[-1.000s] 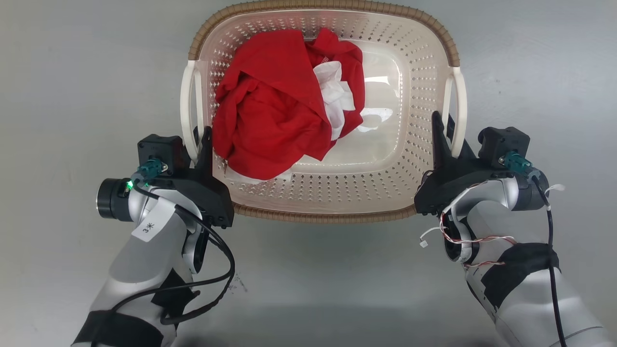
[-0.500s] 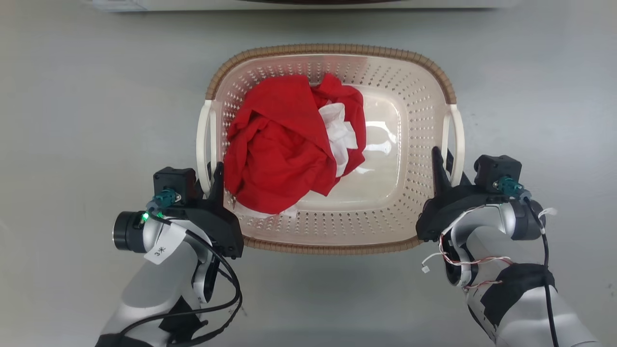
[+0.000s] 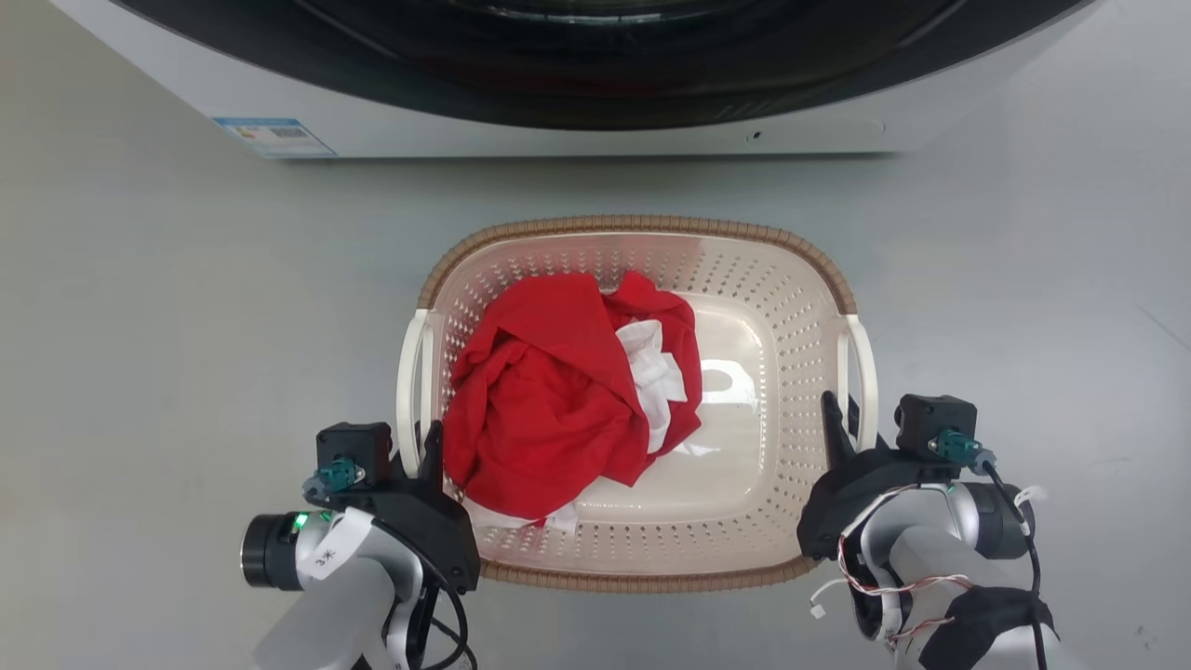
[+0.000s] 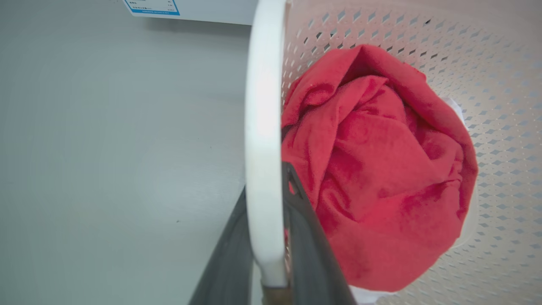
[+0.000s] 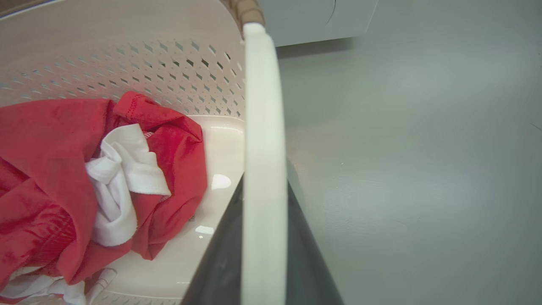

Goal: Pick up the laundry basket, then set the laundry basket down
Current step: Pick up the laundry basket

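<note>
The cream laundry basket [image 3: 642, 225] with its brown rim sits low in the middle of the head view, over the grey floor in front of the washer. It holds a crumpled red garment [image 3: 549, 400] and a white cloth [image 3: 656, 372]. My left gripper [image 3: 421, 437] is shut on the basket's white left handle [image 4: 262, 127], which runs between its dark fingers [image 4: 305, 237]. My right gripper [image 3: 837, 414] is shut on the white right handle [image 5: 262, 127] in the same way. I cannot tell whether the basket's base touches the floor.
A white washer [image 3: 558, 130] with a dark round door spans the top of the head view, a blue label [image 3: 273, 136] on its lower left. Bare grey floor [image 3: 167, 326] lies on both sides of the basket and between it and the washer.
The head view has shifted and the washer has come into sight at the top. The basket and both grippers look smaller and sit lower in the picture. Both grippers keep hold of the handles.
</note>
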Controlling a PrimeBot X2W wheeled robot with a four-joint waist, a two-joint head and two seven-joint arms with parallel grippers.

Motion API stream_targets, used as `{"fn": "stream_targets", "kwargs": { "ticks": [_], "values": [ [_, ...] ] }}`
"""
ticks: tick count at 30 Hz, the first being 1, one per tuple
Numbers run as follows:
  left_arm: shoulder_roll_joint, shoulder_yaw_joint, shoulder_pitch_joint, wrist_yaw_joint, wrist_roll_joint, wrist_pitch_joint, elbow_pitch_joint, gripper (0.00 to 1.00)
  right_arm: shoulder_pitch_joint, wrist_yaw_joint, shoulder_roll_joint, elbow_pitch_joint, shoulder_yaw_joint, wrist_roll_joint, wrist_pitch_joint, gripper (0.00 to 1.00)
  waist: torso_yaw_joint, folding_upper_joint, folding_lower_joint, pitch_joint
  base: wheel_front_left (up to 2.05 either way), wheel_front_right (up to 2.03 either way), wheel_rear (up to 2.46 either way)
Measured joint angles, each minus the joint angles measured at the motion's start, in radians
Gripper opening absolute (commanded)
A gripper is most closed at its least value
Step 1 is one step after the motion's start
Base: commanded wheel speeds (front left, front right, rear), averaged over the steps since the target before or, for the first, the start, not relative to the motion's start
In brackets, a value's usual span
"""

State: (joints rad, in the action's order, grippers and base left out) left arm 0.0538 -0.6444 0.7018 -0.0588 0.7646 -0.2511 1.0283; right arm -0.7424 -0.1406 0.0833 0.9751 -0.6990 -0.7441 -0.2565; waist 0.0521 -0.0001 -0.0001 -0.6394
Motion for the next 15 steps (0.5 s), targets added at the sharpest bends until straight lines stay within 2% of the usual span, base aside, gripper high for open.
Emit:
{"fn": "stream_targets", "kwargs": {
  "ticks": [15],
  "values": [
    [-0.005,-0.066,-0.087,-0.003,0.060,0.030,0.057,0.00,0.116,0.000,-0.004,0.009,-0.097,-0.109,0.009,0.00,-0.002,0.0000,-0.0001,0.206,0.00,0.00,0.00]
  ]
}}
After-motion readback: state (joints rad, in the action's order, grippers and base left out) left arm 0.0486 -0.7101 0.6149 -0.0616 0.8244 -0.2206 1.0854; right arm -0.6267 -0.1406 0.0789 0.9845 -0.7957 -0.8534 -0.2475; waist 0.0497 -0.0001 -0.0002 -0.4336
